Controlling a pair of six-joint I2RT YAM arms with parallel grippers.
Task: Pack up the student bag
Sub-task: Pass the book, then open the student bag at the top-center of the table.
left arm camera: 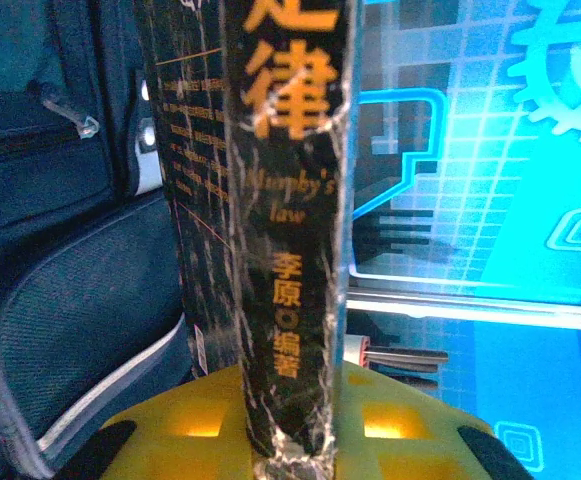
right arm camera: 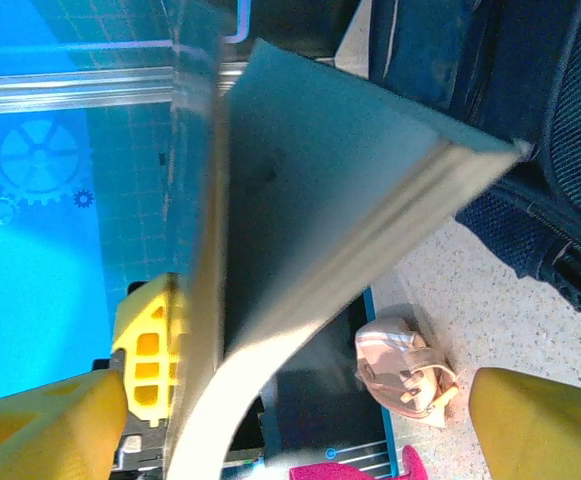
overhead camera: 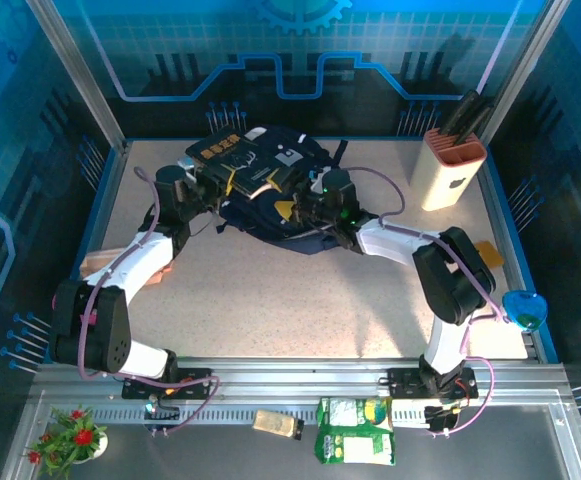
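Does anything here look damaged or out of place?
Yes. The black book with orange lettering has a worn spine: white cracks and scuffs run along its edges, worst near the bottom.

Seen from above, the left arm (overhead camera: 100,330) at eight o'clock and right arm (overhead camera: 448,275) at four o'clock have black joints, white links, lilac cables (overhead camera: 382,177); pincer fingers (right arm camera: 540,420) are yellow.

One student bag (overhead camera: 270,225), one black book (overhead camera: 232,155) and two hands, the left hand (overhead camera: 217,183) and right hand (overhead camera: 292,208); one knife block (overhead camera: 452,172) to the right hand's right; one green packet (overhead camera: 355,432); one potted flower (overhead camera: 70,437).
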